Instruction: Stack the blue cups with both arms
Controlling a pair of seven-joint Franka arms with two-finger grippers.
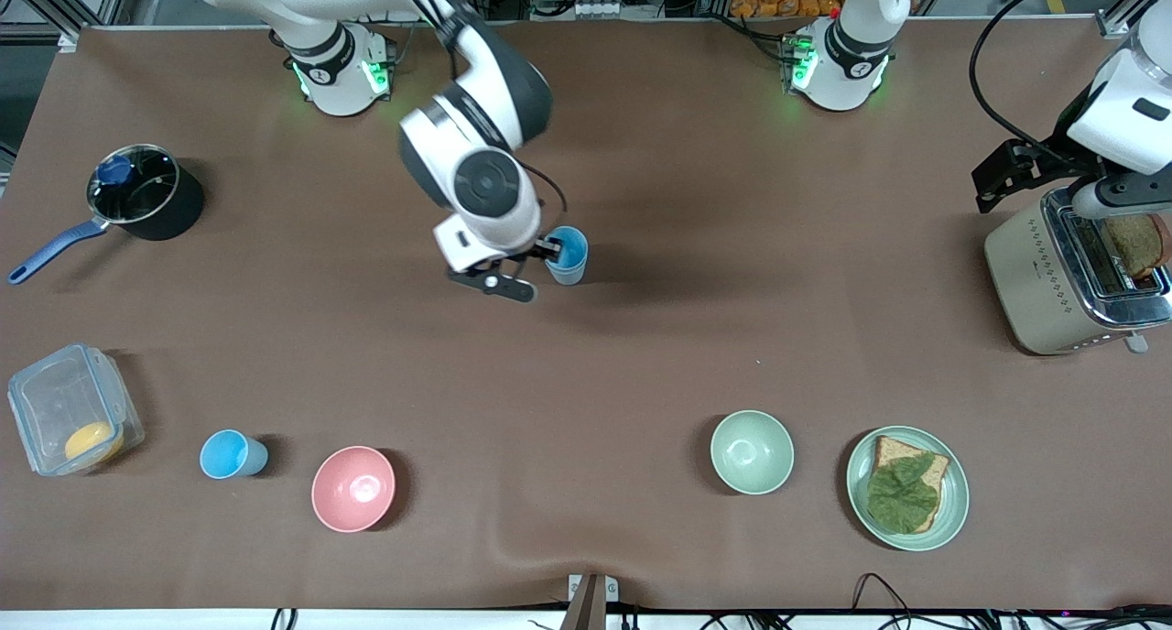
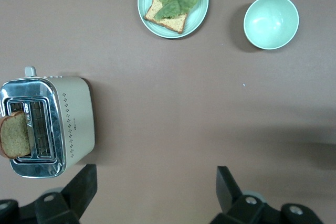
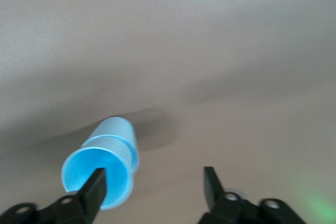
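Two blue cups (image 1: 569, 255), one inside the other, stand upright in the middle of the table. My right gripper (image 1: 550, 248) is above them and open. In the right wrist view one finger (image 3: 96, 184) lies across the mouth of the upper cup (image 3: 113, 150), and the other finger stands clear outside its wall; the gripper (image 3: 155, 187) holds nothing. A third blue cup (image 1: 233, 454) stands near the front edge, between a clear box and the pink bowl. My left gripper (image 1: 1007, 174) waits high over the toaster, open and empty (image 2: 156, 192).
A pot (image 1: 146, 192) sits toward the right arm's end, with a clear box (image 1: 71, 408) nearer the camera. A pink bowl (image 1: 353, 488), a pale green bowl (image 1: 752, 451) and a plate with bread and a leaf (image 1: 906, 488) line the front. A toaster (image 1: 1071, 277) holds bread.
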